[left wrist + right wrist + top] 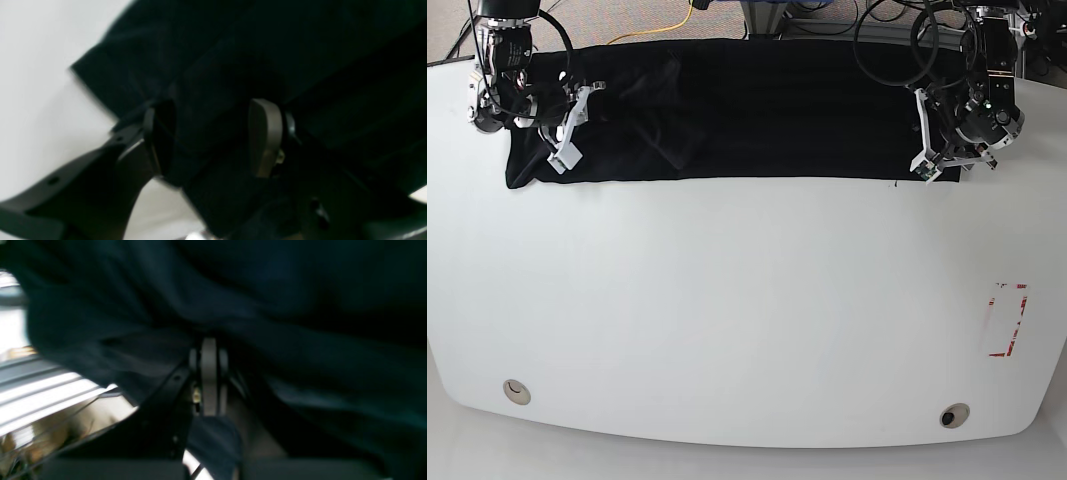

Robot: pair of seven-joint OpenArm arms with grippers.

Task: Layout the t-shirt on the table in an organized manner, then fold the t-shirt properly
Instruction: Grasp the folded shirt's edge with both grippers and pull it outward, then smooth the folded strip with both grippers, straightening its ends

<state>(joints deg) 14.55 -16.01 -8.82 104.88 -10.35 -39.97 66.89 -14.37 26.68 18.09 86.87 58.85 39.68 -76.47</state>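
1. Grey pads of the right gripper (pixel 209 373) are pressed flat together in the right wrist view, with dark cloth of the t-shirt (pixel 233 300) bunched all round them; whether cloth sits between the pads cannot be made out.
2. From the base view that right gripper (pixel 562 150) sits at about 10 o'clock on the table (pixel 747 320), over the shirt's left end.
3. The left gripper (pixel 213 136) stands with its jaws apart in the left wrist view, one grey pad showing and the other in shadow, black fabric (pixel 267 50) lying in the gap and beyond it. Blur hides whether the pads touch the cloth.
4. In the base view this left gripper (pixel 942 155) is at roughly 2 o'clock, at the shirt's right end near its front edge.
5. Between the two grippers the black t-shirt (pixel 777 110) lies stretched as a long flat band along the 12 o'clock edge, with wrinkles towards its left part.
6. A red tape outline (pixel 1007 320) is at around 4 o'clock, well apart from the shirt.
7. Two round grommet holes sit along the near edge, one (pixel 517 391) at about 7 o'clock and one (pixel 954 414) at about 5 o'clock.
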